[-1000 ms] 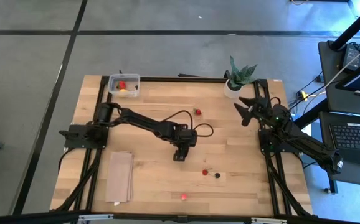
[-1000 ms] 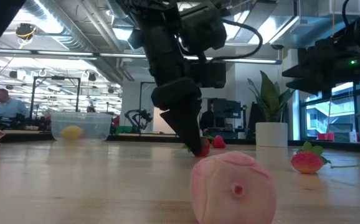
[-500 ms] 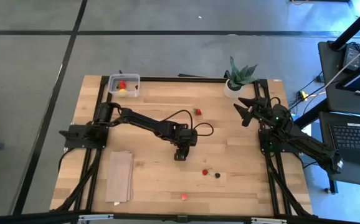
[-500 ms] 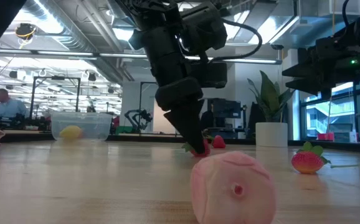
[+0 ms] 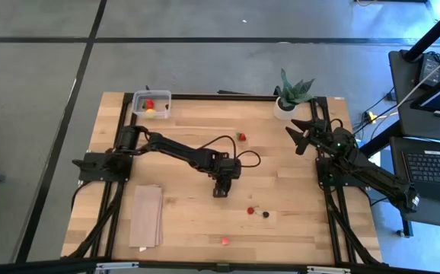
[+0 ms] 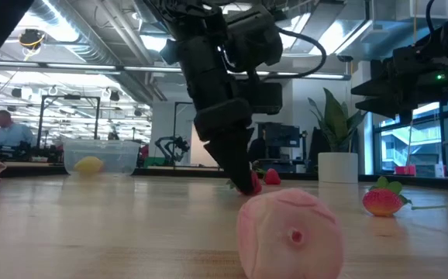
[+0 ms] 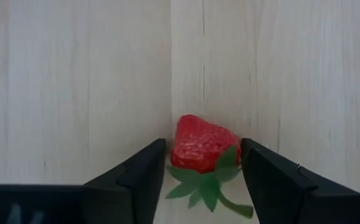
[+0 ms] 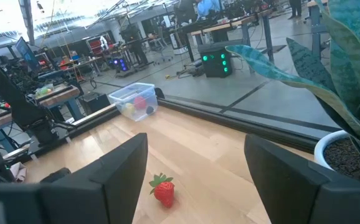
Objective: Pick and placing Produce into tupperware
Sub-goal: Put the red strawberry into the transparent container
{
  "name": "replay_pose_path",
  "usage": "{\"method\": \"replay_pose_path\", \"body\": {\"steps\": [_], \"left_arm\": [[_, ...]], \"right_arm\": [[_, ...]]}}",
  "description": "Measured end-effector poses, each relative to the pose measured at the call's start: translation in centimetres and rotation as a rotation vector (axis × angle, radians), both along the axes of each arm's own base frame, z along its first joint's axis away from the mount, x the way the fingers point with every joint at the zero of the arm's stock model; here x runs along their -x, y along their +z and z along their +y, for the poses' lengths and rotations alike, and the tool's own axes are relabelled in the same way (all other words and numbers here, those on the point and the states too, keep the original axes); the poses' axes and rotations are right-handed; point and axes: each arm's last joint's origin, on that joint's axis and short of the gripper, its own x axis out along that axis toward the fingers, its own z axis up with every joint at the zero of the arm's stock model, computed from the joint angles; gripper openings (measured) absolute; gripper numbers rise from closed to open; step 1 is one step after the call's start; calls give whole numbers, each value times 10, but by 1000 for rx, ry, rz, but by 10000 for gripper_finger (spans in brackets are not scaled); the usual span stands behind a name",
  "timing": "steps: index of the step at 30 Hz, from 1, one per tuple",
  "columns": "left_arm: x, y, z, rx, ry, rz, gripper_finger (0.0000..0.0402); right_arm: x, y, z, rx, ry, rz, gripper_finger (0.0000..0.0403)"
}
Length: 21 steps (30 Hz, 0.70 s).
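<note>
Left gripper (image 7: 202, 165) down at pale wood-grain table (image 5: 189, 125), matte dark fingers apart, not yet touching glossy dimpled red strawberry (image 7: 198, 144) with green leafy cap lying between them. Clear rounded tupperware (image 5: 151, 104) well apart, at far corner, holding red, yellow and dark pieces. Right gripper (image 5: 300, 131) raised near potted plant (image 5: 290, 93), fingers spread, empty.

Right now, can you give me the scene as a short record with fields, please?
left pincer: down at the table's middle, open, fingers either side of a strawberry
right pincer: open, waiting near the plant
tupperware: far left corner, holds one red, one yellow and one dark piece
loose produce: four more pieces on the table
cloth: near left
</note>
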Motion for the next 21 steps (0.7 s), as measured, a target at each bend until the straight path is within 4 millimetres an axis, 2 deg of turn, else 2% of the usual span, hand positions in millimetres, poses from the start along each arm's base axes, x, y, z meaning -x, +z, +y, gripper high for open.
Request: {"method": "replay_pose_path", "body": {"steps": [12, 17, 21], "left_arm": [[-2, -2, -1, 3, 5, -8, 128], [-3, 1, -1, 4, 6, -4, 128], [-11, 18, -1, -31, -1, 6, 135]], "right_arm": [[0, 0, 0, 0, 0, 0, 269], [0, 0, 0, 0, 0, 0, 269], [0, 0, 0, 0, 0, 0, 269]]}}
